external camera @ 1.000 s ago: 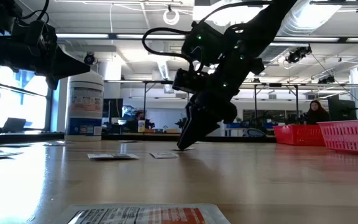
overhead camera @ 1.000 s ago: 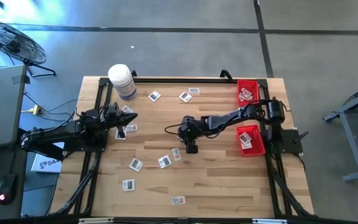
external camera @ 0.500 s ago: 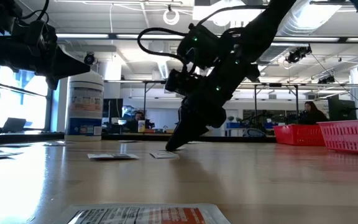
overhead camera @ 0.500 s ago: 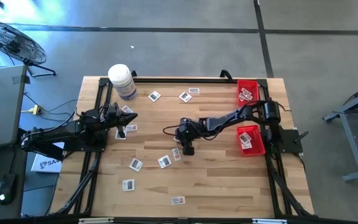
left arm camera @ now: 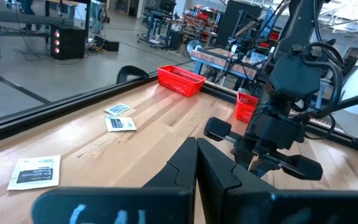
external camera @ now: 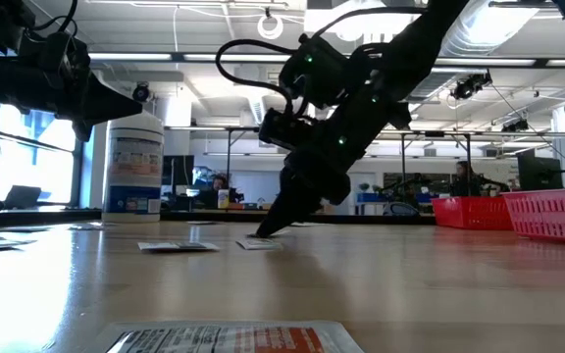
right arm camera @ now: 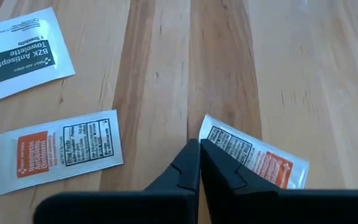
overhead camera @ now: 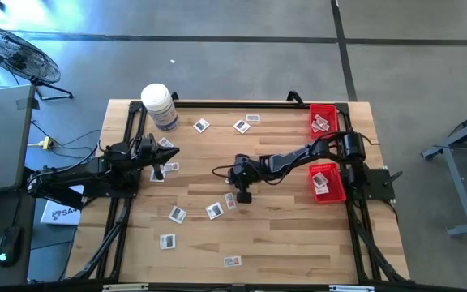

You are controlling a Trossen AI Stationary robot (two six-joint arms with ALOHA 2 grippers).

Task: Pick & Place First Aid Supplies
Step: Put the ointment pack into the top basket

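Left gripper (overhead camera: 169,152) sits at left of the high view, jaws together, holding nothing visible. Right gripper (overhead camera: 242,195) is at frame centre, tips on the table (overhead camera: 282,235) — jaws clamped on one packet (right arm camera: 253,158). Its long axis runs diagonally; the near edge is hidden under the fingers (right arm camera: 185,171). Only the right wrist view shows this grip. Two loose packets (right arm camera: 59,151) lie at left.

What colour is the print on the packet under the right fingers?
Orange and black on the white packet; clearest in the right wrist view.

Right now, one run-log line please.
right pincer: shut on packet | left pincer: shut, waiting at table's left | red bins: hold packets
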